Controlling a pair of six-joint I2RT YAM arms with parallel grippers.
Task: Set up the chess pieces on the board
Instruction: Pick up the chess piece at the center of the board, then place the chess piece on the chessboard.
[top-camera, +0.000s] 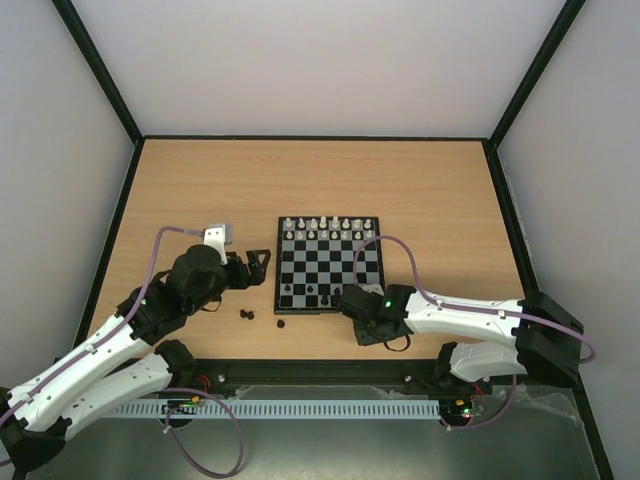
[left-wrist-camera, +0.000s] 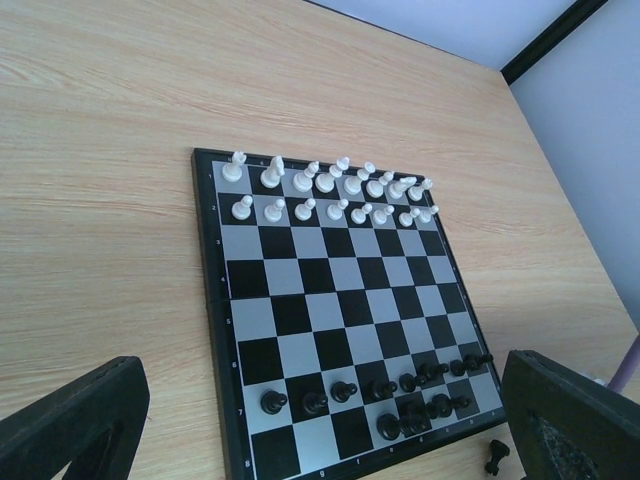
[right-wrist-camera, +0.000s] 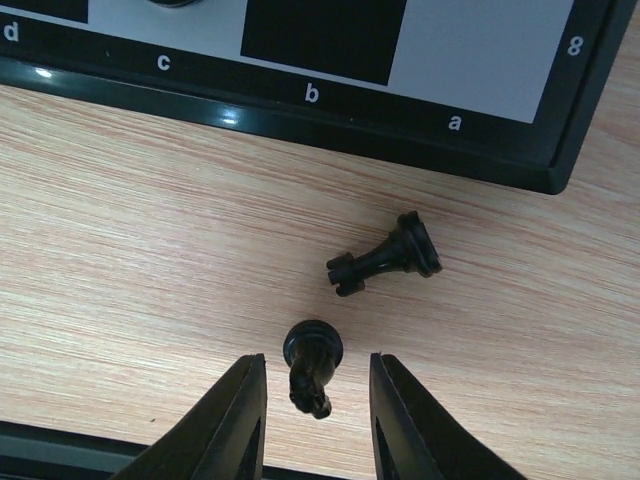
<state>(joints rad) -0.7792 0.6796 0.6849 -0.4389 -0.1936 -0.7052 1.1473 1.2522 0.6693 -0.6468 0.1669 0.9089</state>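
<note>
Chess pieces (left-wrist-camera: 303, 182), tiny black and white figurines, line opposite ends of the small black-and-grey checked board (left-wrist-camera: 330, 310). Right gripper (right-wrist-camera: 317, 368) jaws stand apart around a fallen black piece (right-wrist-camera: 312, 362) off the board; left gripper (top-camera: 258, 268) jaws gape wide.

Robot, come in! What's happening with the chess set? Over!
Left gripper open beside board. Right gripper open, aimed at fallen black piece; another lies beside. White pieces set, black side unfinished.
</note>
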